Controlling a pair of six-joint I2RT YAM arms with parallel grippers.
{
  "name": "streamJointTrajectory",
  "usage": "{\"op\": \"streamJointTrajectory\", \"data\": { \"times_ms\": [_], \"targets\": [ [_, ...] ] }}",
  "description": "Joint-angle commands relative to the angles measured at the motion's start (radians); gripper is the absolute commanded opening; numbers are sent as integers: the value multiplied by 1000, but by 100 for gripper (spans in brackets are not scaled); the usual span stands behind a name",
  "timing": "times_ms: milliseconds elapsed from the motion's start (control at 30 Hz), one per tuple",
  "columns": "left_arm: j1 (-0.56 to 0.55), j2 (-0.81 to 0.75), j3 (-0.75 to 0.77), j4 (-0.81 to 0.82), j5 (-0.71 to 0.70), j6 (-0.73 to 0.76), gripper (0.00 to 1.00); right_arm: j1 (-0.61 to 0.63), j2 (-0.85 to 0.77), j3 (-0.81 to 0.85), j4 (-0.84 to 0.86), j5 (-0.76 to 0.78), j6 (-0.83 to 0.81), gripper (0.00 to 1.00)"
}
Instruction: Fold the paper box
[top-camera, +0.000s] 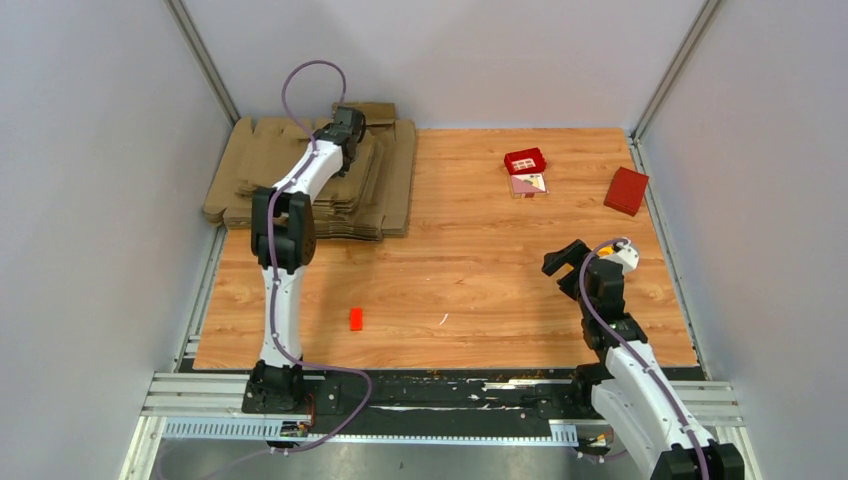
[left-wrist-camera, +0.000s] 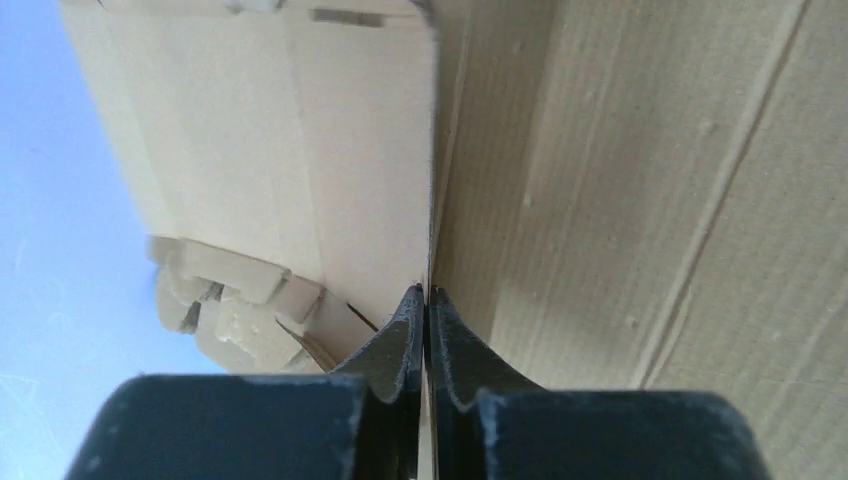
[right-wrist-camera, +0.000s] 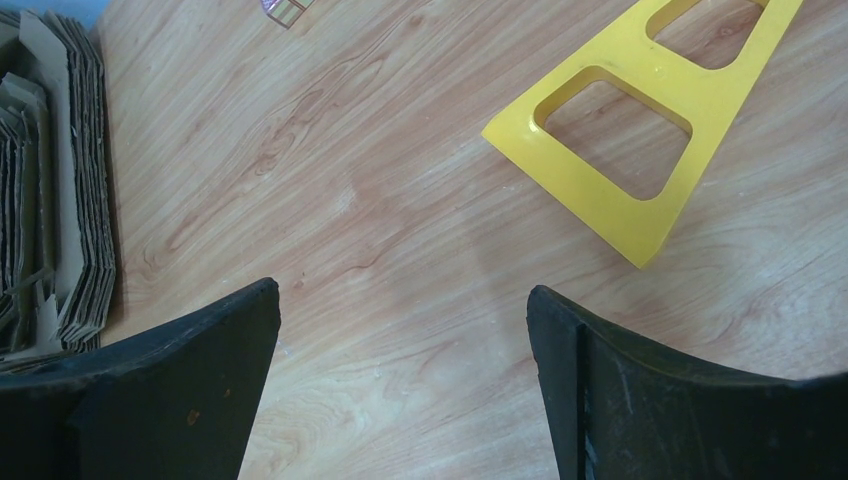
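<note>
Left gripper (left-wrist-camera: 427, 300): fingers pressed together, only the thin edge of a brown cardboard sheet between the tips. That sheet is taken to be the paper box (left-wrist-camera: 432, 200), a flat blank and not yet folded. Edge-on pinch is probably chosen because a flat sheet offers nothing else to grip. Which of the panels on either side of the edge belongs to the held blank cannot be told from the wrist view.

In the overhead view the left arm reaches far to the back-left corner of the table (top-camera: 470, 260), its gripper over the pile of blanks (top-camera: 385, 190). The blank is thus at the pile, touching it or just above it. Judgement: this is the step of separating one sheet. Risk: a neighbouring sheet lifts along with it.

Right gripper (right-wrist-camera: 402, 295): jaws spread wide, holding nothing, hanging above bare wood on the right side, well apart from the pile. Likely parked there to receive or brace the blank once it is brought to the middle. A yellow cut-out piece (right-wrist-camera: 640, 130) lies just ahead of it.
</note>
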Motion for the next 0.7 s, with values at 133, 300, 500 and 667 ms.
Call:
{"op": "streamJointTrajectory", "data": {
  "times_ms": [133, 300, 500, 667],
  "targets": [
    [-37, -242, -174, 169, -93, -17, 0, 0, 5, 13, 57, -24, 1, 93],
    [-144, -388, -237, 194, -315, 56, 0, 0, -5, 19, 43, -22, 0, 93],
    [-334, -469, -212, 93, -352, 19, 0, 0, -38, 25, 18, -15, -4, 92],
    [-445, -551, -256, 5, -41, -157, 0, 0, -82, 23, 7, -21, -12, 92]
  ]
}}
